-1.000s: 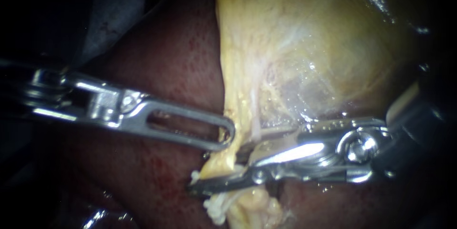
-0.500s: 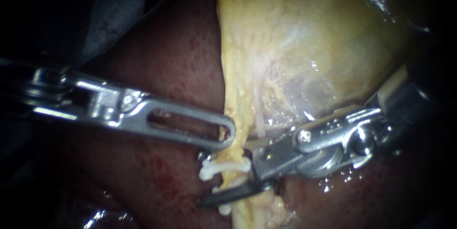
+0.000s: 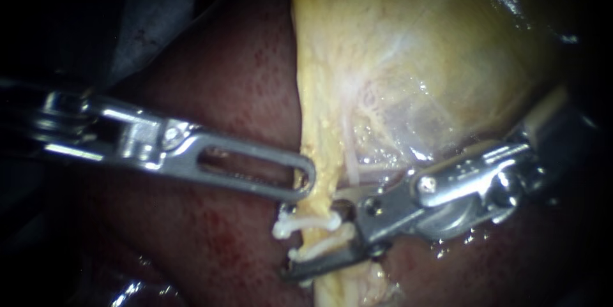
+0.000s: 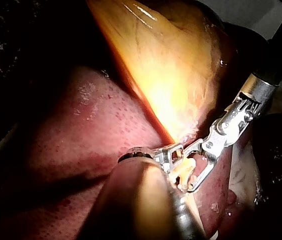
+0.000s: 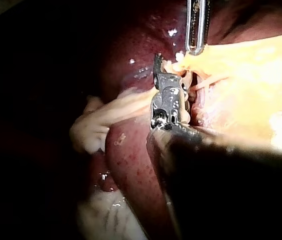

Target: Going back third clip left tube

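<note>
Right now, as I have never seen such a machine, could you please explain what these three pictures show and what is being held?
This is a surgical robot working on a pig's organs on a bench. One picture comes from an endoscope close to the tissue; the other two come from cameras on each arm. The dark red liver lies beside the yellowish gallbladder sac. Below it runs a pale yellow tube carrying two small white clips. The slotted silver tool of the left instrument touches the tube's edge above the clips; whether it grips, I cannot tell. The right instrument has its jaws open around the tube, holding nothing.
</note>
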You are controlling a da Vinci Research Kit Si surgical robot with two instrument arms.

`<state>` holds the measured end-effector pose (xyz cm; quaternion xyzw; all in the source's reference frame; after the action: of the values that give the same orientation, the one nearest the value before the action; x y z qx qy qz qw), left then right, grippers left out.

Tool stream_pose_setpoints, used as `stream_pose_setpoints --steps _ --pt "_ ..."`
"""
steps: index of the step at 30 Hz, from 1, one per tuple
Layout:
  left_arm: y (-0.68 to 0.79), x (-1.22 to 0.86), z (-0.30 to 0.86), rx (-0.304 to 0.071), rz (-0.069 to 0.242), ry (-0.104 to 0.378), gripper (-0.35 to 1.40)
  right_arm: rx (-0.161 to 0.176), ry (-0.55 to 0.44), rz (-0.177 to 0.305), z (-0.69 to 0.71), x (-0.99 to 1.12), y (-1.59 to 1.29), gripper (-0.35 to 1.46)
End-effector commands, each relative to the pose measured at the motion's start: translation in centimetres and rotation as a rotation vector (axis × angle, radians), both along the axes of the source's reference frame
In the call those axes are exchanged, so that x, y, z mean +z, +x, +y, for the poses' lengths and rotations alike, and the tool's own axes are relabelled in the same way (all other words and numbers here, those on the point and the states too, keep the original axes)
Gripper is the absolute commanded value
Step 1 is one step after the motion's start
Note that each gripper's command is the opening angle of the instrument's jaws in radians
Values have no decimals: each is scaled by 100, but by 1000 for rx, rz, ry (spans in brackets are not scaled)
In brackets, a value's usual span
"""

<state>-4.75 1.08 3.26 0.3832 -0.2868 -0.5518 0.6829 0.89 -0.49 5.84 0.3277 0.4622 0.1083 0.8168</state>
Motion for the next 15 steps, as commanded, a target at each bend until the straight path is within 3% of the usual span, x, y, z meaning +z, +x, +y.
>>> stream_pose_setpoints --steps 1,15 --pt "0 0 0 0 0 0 -35 16 4 -8 4 -3 -5 47" --pt "1 -1 0 0 0 0 -35 69 28 -28 29 -19 -65 49"
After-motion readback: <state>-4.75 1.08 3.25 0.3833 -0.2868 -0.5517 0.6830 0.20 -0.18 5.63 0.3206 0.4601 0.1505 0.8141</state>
